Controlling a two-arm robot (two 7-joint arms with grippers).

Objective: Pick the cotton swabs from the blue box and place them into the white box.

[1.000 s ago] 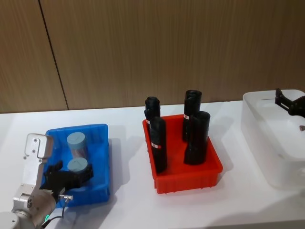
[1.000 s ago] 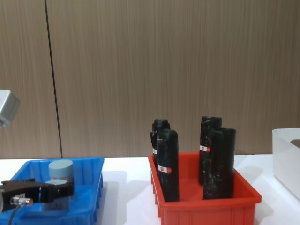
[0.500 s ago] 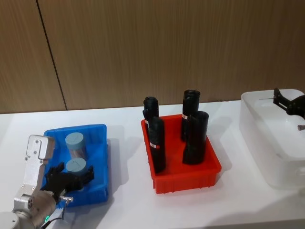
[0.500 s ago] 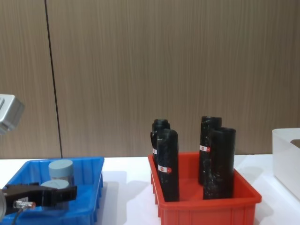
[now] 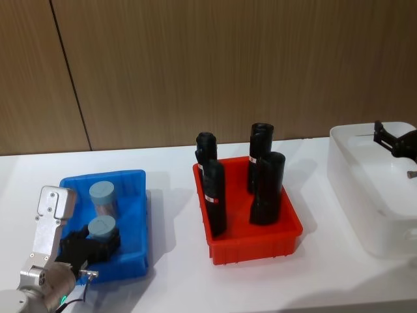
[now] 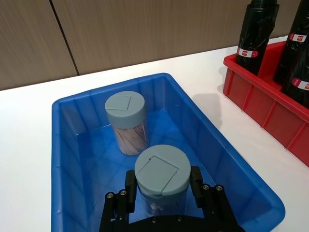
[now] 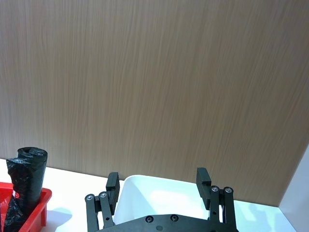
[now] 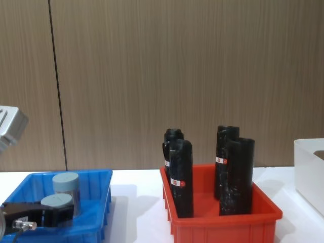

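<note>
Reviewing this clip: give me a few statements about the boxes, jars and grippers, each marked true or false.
1. The blue box holds two cotton swab jars. True.
2. The left gripper grips the far jar. False: its fingers close on the near jar.
3. The red box holds four black cylinders. True.
4. The right gripper carries a jar over the white box. False: it is open and empty there.
</note>
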